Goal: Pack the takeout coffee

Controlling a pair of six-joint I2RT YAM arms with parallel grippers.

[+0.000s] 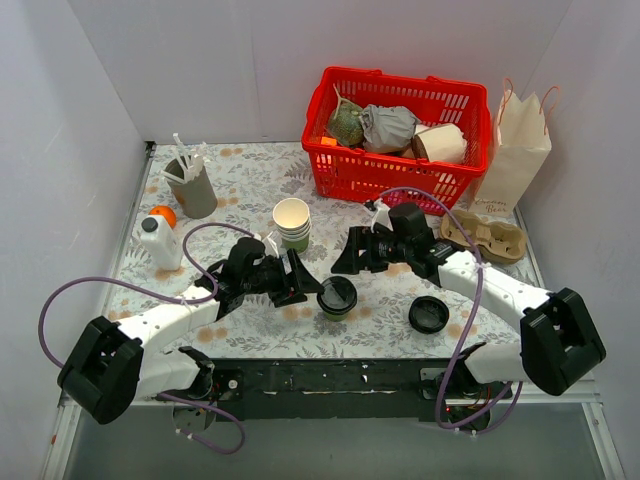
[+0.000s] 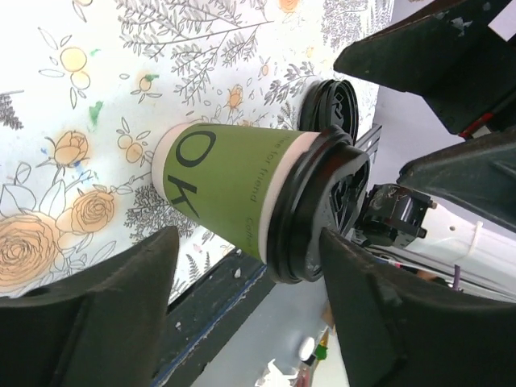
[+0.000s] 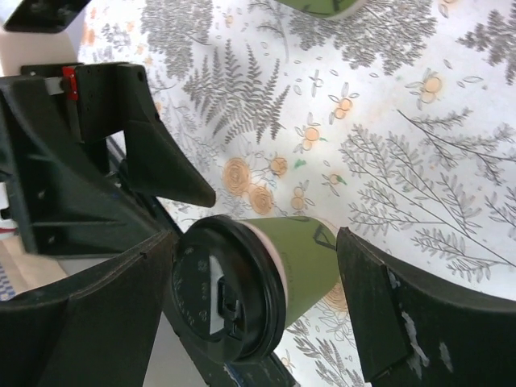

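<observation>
Takeout coffee [image 1: 337, 297]: upright on the floral table [image 1: 250, 180], close to the middle of the near edge; green sides, black dome lid seated.
Left gripper [image 1: 313, 290]: low over the table on the cup's left side, pointing at it; fingers [image 2: 121, 306] spread wide, cup framed between them in the left wrist view, contact not discernible.
Right gripper [image 1: 348, 262]: on the cup's far side, angled down toward it; fingers [image 3: 403, 306] spread wide, holding nothing, cup between them in the right wrist view.
Loose black lid [image 1: 428, 314]: flat near the near edge, right of the cup, apart from it.
Stack of cream cups [image 1: 292, 222]: mid-table, beyond the left gripper.
Red basket [image 1: 400, 130]: far edge, right of centre, holding wrapped items.
Paper bag [image 1: 520, 150]: upright at the right edge, just beside the basket.
Cardboard cup carrier [image 1: 485, 238]: right edge, nearer than the bag.
Grey holder [image 1: 190, 185]: far left corner, white utensils inside.
White bottle [image 1: 160, 243] and orange [image 1: 162, 214]: left edge, side by side.
</observation>
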